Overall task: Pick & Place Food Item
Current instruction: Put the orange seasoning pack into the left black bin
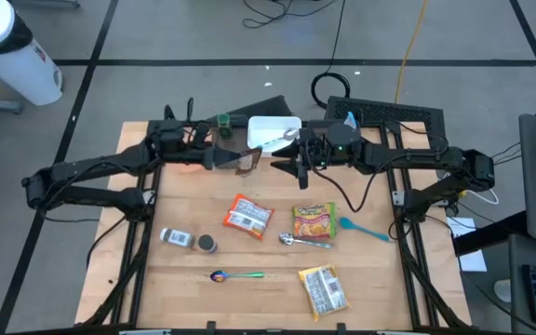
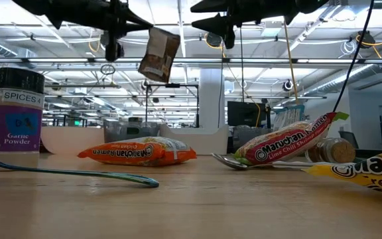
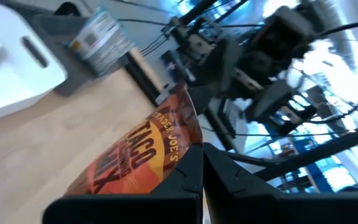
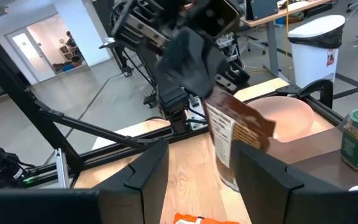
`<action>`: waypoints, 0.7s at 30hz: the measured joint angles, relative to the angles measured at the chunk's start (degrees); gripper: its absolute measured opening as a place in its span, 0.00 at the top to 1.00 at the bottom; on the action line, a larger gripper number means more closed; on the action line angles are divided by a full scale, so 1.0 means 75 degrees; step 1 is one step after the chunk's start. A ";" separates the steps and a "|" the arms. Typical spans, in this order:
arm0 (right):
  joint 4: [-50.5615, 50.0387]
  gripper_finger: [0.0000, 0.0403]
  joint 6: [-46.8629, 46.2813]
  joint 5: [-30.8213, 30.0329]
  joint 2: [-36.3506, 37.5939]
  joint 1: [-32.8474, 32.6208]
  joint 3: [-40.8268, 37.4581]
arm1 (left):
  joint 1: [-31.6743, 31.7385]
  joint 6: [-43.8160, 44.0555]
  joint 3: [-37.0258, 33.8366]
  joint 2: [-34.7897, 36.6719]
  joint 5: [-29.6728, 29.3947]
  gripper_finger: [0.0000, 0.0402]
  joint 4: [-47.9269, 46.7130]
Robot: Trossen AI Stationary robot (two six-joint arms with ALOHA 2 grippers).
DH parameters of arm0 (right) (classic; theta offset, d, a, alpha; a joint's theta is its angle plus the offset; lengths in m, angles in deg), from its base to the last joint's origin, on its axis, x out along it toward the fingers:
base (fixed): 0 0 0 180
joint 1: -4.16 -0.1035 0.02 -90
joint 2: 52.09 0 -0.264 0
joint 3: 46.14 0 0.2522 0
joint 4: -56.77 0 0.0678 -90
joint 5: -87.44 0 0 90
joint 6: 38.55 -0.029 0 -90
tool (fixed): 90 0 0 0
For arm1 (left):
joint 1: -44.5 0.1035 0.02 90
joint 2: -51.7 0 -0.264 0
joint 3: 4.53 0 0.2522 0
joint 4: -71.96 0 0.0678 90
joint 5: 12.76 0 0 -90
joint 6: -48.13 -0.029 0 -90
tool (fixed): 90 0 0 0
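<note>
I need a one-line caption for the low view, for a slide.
Left gripper holds a taco mix packet in the air above ramen packs on the table.

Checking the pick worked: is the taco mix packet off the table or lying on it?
Off the table: the taco mix packet hangs from the left gripper, well above the wood.

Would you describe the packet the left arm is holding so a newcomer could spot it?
Start at the white bin on the table's far edge. Just left of it, the left gripper is shut on a taco mix packet, held in the air. Unlike the ramen packs lying flat, it hangs brown and orange.
</note>
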 joint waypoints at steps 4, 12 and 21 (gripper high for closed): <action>0.0003 0.59 -0.0151 0.0013 0.0000 0.0000 0.0000 | -0.0152 0.0069 0.0000 -0.0003 -0.0020 1.00 0.0345; 0.0190 0.59 -0.0361 0.0445 0.0000 0.0112 0.0000 | -0.0436 -0.0030 0.0000 -0.0020 -0.0081 1.00 0.1112; 0.0714 0.59 -0.0736 0.0824 -0.0003 0.0477 0.0000 | -0.0674 -0.0225 0.0000 -0.0023 -0.0090 1.00 0.1155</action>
